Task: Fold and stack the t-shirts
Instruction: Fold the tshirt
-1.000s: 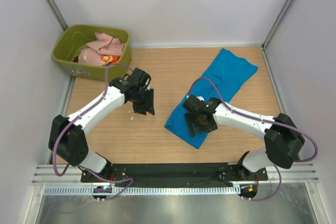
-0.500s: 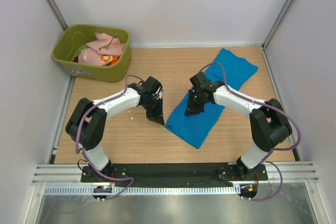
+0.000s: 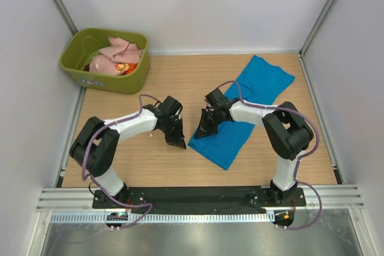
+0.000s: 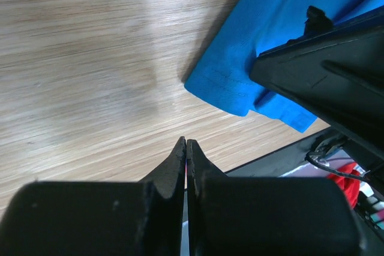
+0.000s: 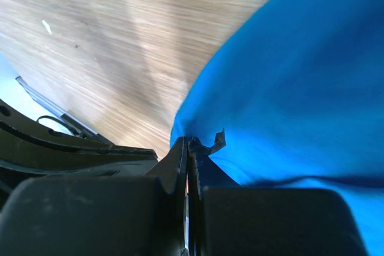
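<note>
A bright blue t-shirt point(image 3: 252, 100), folded into a long strip, lies diagonally on the wooden table. My right gripper point(image 3: 200, 132) is shut, its tips point(image 5: 189, 141) pressed against the strip's left edge point(image 5: 288, 58) near the front corner. I see no cloth between the jaws. My left gripper point(image 3: 177, 142) is shut on nothing point(image 4: 186, 142), low over bare wood just left of that corner point(image 4: 222, 88). The right gripper's black body point(image 4: 324, 82) rests over the blue cloth. A pale pink t-shirt point(image 3: 117, 49) and a red-orange patterned one point(image 3: 125, 67) lie crumpled in the tub.
The olive-green tub point(image 3: 111, 82) stands at the back left corner. White walls and metal rails close in the table on three sides. The black base plate point(image 3: 198, 196) runs along the near edge.
Both grippers went from open to shut. Both arms drew in toward the shirt's front left corner, the left moving right and nearer, the right moving left. The shirt has not moved.
</note>
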Robot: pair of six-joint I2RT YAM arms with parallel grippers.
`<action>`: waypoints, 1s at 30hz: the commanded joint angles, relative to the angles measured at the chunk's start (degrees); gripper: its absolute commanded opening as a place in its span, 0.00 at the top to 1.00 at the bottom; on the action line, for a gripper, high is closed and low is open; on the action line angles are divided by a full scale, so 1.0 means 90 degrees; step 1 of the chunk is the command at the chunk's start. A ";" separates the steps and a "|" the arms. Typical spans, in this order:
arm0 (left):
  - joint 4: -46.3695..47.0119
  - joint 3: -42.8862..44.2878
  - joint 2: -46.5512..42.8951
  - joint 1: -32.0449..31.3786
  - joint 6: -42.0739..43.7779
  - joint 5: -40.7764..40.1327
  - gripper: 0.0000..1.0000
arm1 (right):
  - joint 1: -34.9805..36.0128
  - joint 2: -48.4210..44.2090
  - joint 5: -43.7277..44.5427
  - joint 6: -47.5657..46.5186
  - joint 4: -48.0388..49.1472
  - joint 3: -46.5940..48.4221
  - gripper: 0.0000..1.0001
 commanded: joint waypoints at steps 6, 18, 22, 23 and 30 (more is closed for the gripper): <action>-0.0234 -0.0105 -0.0638 0.0046 0.0015 -0.0439 1.00 | 0.0234 0.0129 -0.0266 0.0236 0.0467 -0.0056 0.99; -0.0664 0.0432 -0.0775 0.0114 0.0464 -0.0664 0.96 | 0.0263 0.0443 -0.0256 -0.0163 0.0255 0.0274 0.99; -0.0635 0.0588 -0.0658 0.0114 0.0698 -0.0751 0.77 | 0.0195 -0.0035 0.0299 -0.0612 -0.0683 0.0568 0.99; -0.0616 0.0647 -0.0561 0.0114 0.0767 -0.0780 0.69 | 0.0156 -0.0181 0.0446 -0.0691 -0.0840 0.0588 0.99; -0.0606 0.1408 0.0386 0.0114 0.1343 -0.0732 0.48 | -0.0887 -0.1169 0.1870 -0.1480 -0.2225 0.0879 0.82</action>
